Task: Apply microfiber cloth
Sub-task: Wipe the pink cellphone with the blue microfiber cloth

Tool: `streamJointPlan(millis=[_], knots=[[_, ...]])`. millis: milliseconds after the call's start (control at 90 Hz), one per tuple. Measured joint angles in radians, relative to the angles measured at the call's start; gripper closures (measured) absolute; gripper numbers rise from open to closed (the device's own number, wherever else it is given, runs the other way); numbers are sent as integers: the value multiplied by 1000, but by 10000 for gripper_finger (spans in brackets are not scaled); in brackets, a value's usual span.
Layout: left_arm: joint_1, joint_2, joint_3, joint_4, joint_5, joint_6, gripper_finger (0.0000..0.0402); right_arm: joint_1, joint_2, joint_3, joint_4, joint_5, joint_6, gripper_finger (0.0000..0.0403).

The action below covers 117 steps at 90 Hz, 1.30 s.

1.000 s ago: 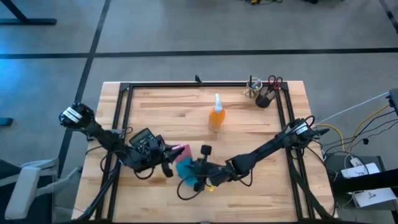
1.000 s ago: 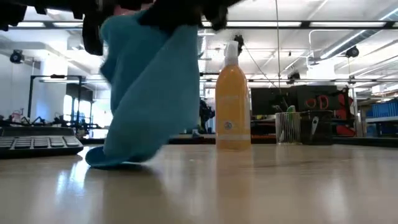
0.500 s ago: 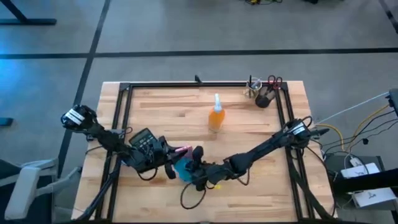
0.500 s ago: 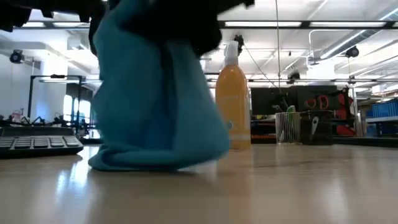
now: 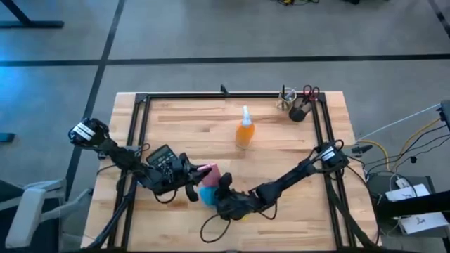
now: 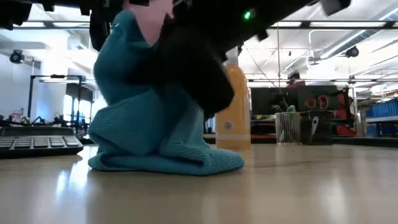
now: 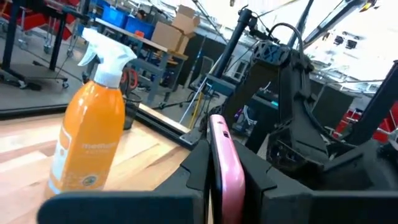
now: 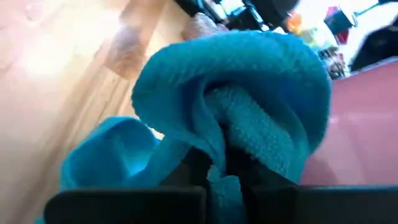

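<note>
The microfiber cloth [image 5: 208, 195] is a bunched turquoise wad near the table's front middle. My right gripper [image 5: 220, 190] is shut on it. In the low view its upper part stands up and its lower folds [image 6: 168, 163] lie on the wood. Just left of it, my left gripper [image 5: 191, 184] is shut on a phone in a pink case [image 5: 208, 171], held on edge above the table. In the right wrist view the cloth's top [image 8: 249, 74] sits right beside the pink case [image 8: 357, 118]. My left gripper pinches the pink-cased phone [image 7: 221, 163] between its two fingers, one on each broad face. The phone stands on edge, clear of the table. My right gripper pinches a thick fold of several cloth layers [image 8: 219, 146] between its fingers, coming from the table's right. The cloth bulges over the fingers, and its lower end rests on the table.
An orange spray bottle [image 5: 244, 133] stands upright behind the cloth, mid-table. A cup with scissors and pens [image 5: 298, 105] is at the far right corner. A calculator [image 6: 37, 144] lies at the left. A black frame rail [image 5: 232, 95] runs around the tabletop.
My right gripper has moved toward the table's left edge and down, closer to the phone. The cloth, which hung long with only its tip on the table, has sunk and bunched up, and more of it now lies piled on the wood.
</note>
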Motion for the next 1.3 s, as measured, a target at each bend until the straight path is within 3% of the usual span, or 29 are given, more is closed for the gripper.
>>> streamJointPlan(millis=[122,400,633,767,956,1156,1300], knots=[[-3,-1,-2,-24,9,8,379,23,-41,-28,3,136,-19,403],[-6,-5,-4,-28,19,13,379,24,-55,-40,-80,127,19,403],[-7,-19,-4,-20,38,11,379,19,-93,-14,-9,177,-313,403],[-8,-35,-4,-44,92,0,380,9,-174,-8,1,185,-371,403],[-12,-37,-4,-98,151,-34,380,-2,-219,-41,-83,-24,-184,403],[-14,-45,-7,-178,154,-123,380,7,-173,-110,-80,-64,9,403],[-14,-47,-7,-168,164,-140,380,23,-153,-126,-48,-91,42,403]])
